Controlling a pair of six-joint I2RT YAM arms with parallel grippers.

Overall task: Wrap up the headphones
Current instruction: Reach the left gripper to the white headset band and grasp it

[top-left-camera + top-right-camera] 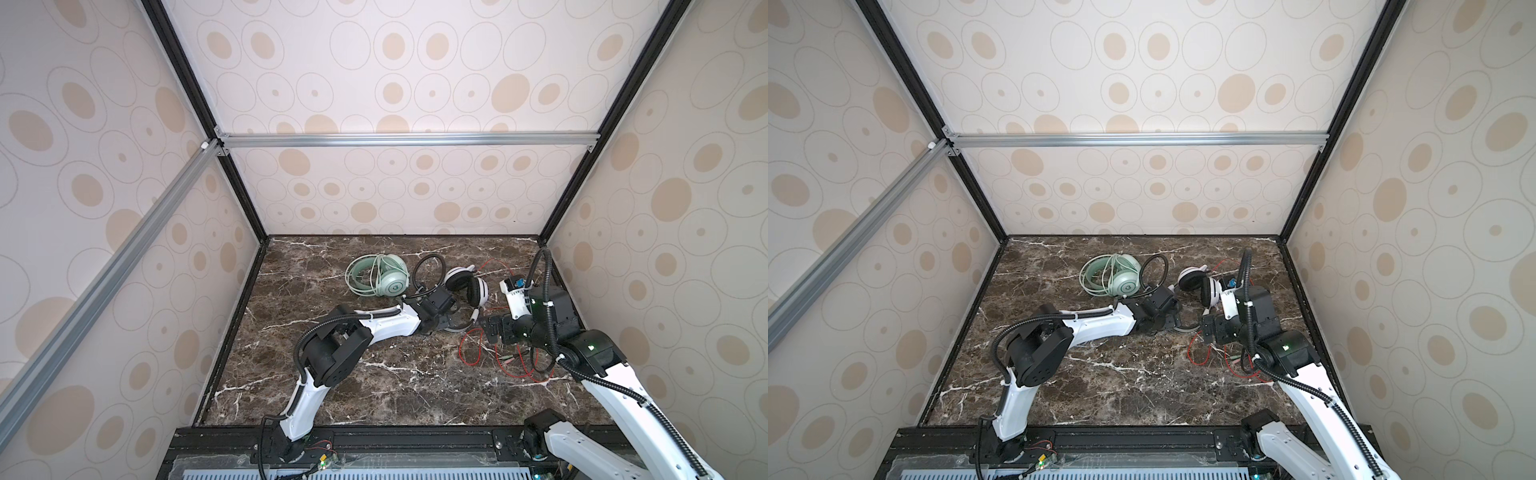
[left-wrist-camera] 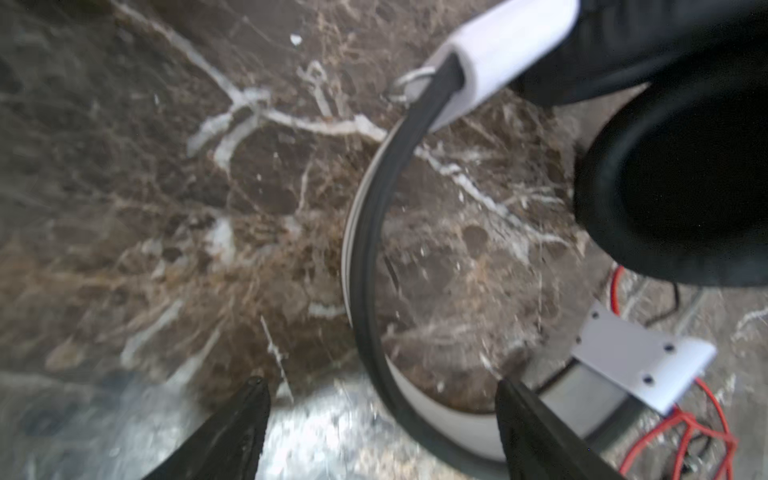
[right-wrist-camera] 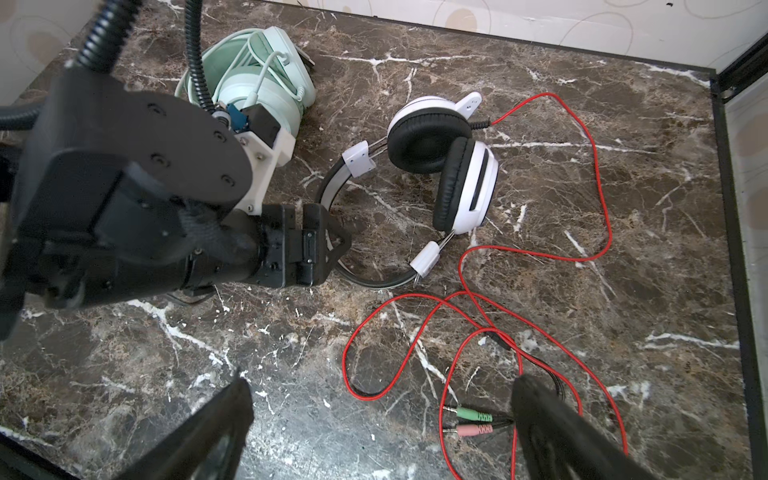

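Note:
White-and-black headphones (image 1: 467, 284) (image 1: 1200, 282) (image 3: 457, 166) lie on the marble table, ear cups folded together. Their thin red cable (image 3: 602, 187) (image 1: 469, 353) sprawls loose in loops toward the front right, ending in green and pink plugs (image 3: 473, 422). My left gripper (image 1: 451, 324) (image 2: 379, 382) is low over their grey headband (image 2: 365, 249), open, with the band passing between its fingers and nearer one of them. My right gripper (image 1: 486, 328) (image 3: 378, 382) hovers open above the red cable, holding nothing. Mint-green headphones (image 1: 388, 276) (image 3: 257, 83) sit at the back with their pale cable coiled on them.
The marble table (image 1: 374, 386) is enclosed by patterned walls on three sides, with a black frame rail (image 1: 374, 436) along the front. The two grippers are close together, almost facing each other over the headband. The right wall is near the red cable.

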